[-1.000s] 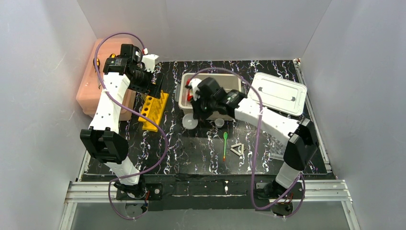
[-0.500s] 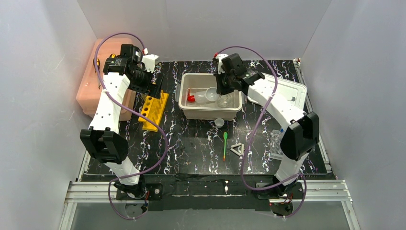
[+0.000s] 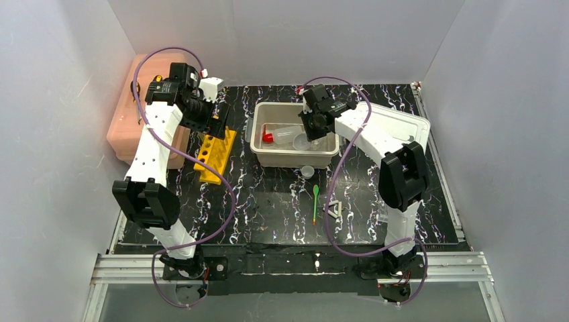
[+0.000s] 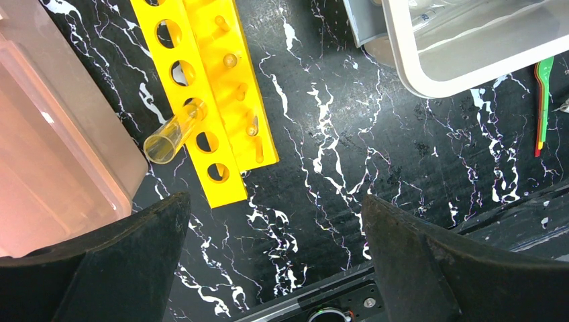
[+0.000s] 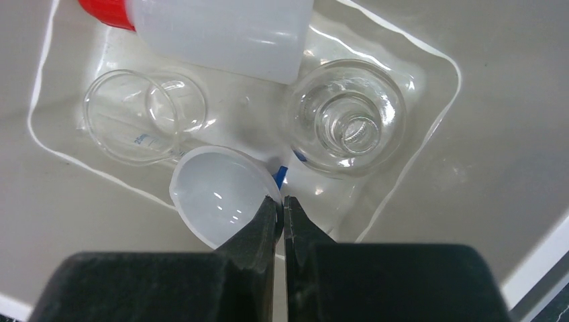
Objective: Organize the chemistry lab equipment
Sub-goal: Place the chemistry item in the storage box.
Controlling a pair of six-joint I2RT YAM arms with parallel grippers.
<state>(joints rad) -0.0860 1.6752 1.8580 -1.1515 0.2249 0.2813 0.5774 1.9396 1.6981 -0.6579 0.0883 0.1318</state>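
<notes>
**White bowl going into the bin: release is next**

The step in hand looks like stowing the white bowl [image 5: 218,194] in the beige bin [image 3: 293,159] at the upper middle of the overhead view. The right gripper [image 5: 282,206] is pinched nearly closed on the bowl's rim and holds it low inside the bin. The bowl sits tilted between a glass beaker [image 5: 144,124] lying on its side and an upright flask [image 5: 349,124]. The red-capped squeeze bottle [image 5: 215,27] lies across the top of that view. I cannot tell whether the bowl already touches the bin floor.

The left gripper [image 4: 274,201] hangs wide and empty near the lower end of the yellow tube rack [image 4: 208,100]. The rack has one clear tube [image 4: 173,132] leaning in a slot.

The next move calls for spreading the right jaws so the bowl settles into the gap. The arm should then lift straight up, because glass lies close on both sides and a sideways drag could knock it.

A small pale cup [image 3: 307,171], the green spoon [image 3: 315,203] and the white triangle [image 3: 333,208] lie on the bench below the bin. They look like the pieces left to collect.
</notes>
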